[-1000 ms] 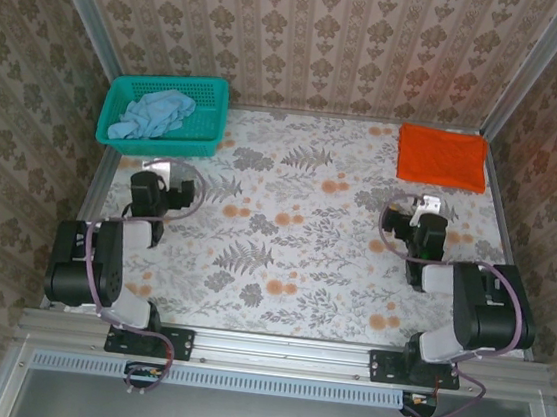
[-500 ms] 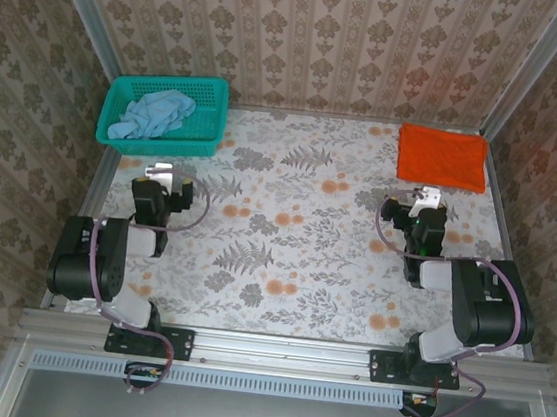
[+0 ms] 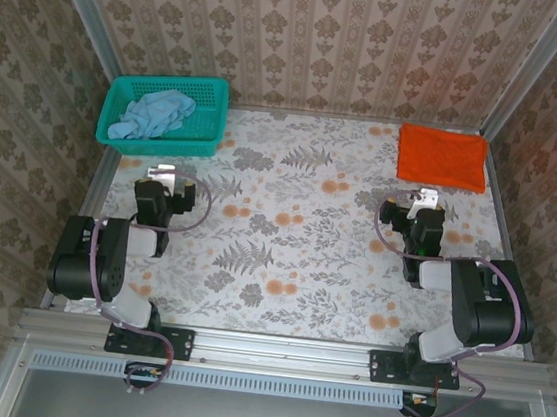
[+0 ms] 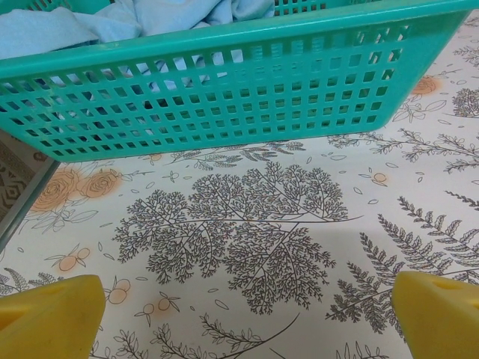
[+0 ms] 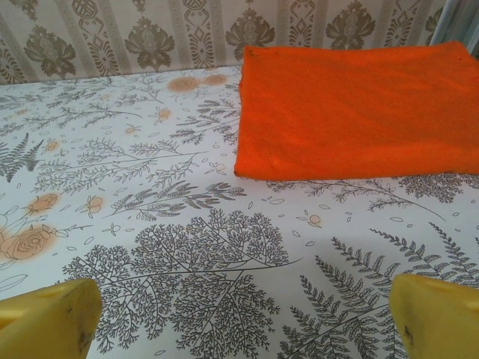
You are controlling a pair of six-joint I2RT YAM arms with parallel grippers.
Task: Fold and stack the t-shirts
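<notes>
Far left: teal basket (image 3: 165, 145) holding the blue shirt (image 3: 151, 114), crumpled and unfolded. Left fingers (image 4: 49, 318), on the near side of the basket, are apart and empty above the worktop (image 3: 296, 231), facing the basket's mesh wall. Right fingers (image 5: 45, 321), likewise apart and empty, face the orange shirt (image 3: 442, 157), which lies far right on the worktop as a flat, folded rectangle. Progress, as judged: roughly halfway. The orange shirt appears folded and placed; the blue shirt is yet to be lifted out, spread, folded and stacked on the orange one.
</notes>
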